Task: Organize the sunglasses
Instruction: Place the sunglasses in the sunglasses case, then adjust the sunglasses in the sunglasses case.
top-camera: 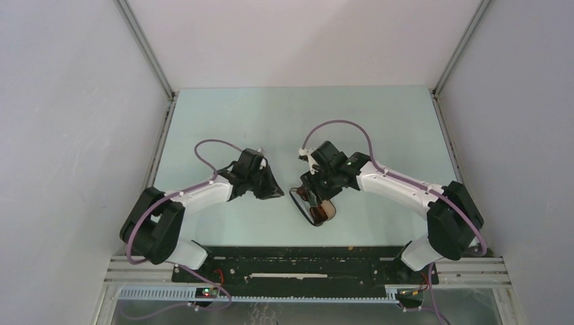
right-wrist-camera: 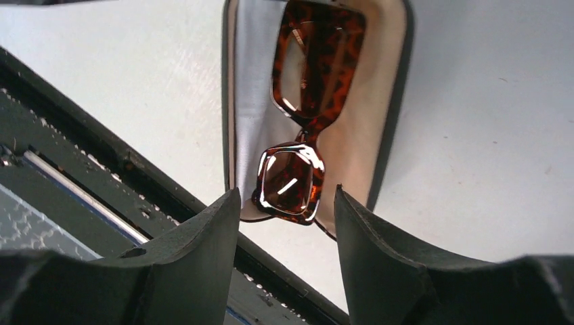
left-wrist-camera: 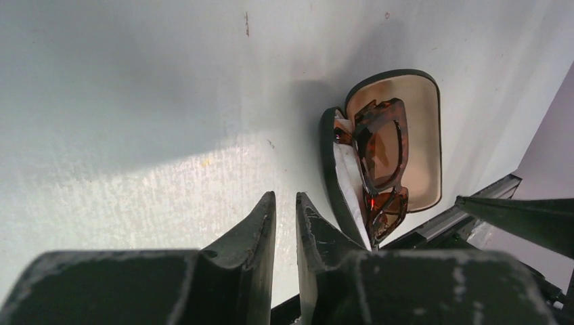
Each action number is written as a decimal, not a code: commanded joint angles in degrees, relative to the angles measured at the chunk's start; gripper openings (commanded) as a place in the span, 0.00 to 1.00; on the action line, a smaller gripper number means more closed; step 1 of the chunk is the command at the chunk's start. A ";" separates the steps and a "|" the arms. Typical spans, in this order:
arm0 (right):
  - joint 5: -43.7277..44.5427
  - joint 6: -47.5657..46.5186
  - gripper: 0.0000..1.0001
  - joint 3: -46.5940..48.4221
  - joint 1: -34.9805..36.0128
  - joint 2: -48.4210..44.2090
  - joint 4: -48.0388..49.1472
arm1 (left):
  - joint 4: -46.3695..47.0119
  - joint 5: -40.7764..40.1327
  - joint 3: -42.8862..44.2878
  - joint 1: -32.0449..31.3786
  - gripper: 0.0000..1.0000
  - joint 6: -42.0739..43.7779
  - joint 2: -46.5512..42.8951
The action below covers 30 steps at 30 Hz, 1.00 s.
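The brown tortoiseshell sunglasses [top-camera: 318,211] [left-wrist-camera: 382,152] [right-wrist-camera: 304,101] lie folded inside an open black case [top-camera: 296,198] [left-wrist-camera: 423,115] [right-wrist-camera: 382,81] with tan lining, near the table's front edge. My right gripper [top-camera: 313,193] [right-wrist-camera: 285,191] hovers over the near end of the case. It is open, its fingers stand either side of one lens, and nothing is held. My left gripper [top-camera: 274,191] [left-wrist-camera: 285,198] sits just left of the case with only a narrow gap between its fingers and nothing in it.
The black mounting rail [top-camera: 304,261] [right-wrist-camera: 81,176] runs along the near edge, close in front of the case. White walls and aluminium posts [top-camera: 145,47] enclose the pale table [top-camera: 304,122] on three sides.
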 commanded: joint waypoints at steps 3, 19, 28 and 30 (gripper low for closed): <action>5.54 5.08 0.60 0.82 -5.29 -3.52 1.70 | -0.82 -1.83 3.32 -2.24 0.29 -0.62 -5.74; -7.16 7.59 0.54 -2.99 -14.88 2.18 9.89 | 2.20 -2.00 3.55 -7.61 0.43 -4.28 -2.55; -6.03 7.94 0.51 -3.61 -14.74 3.32 10.38 | 3.28 -0.60 4.59 -7.67 0.37 -4.63 0.70; -5.60 7.94 0.51 -3.64 -14.69 3.22 10.29 | 3.28 -0.14 4.56 -7.76 0.36 -4.79 0.81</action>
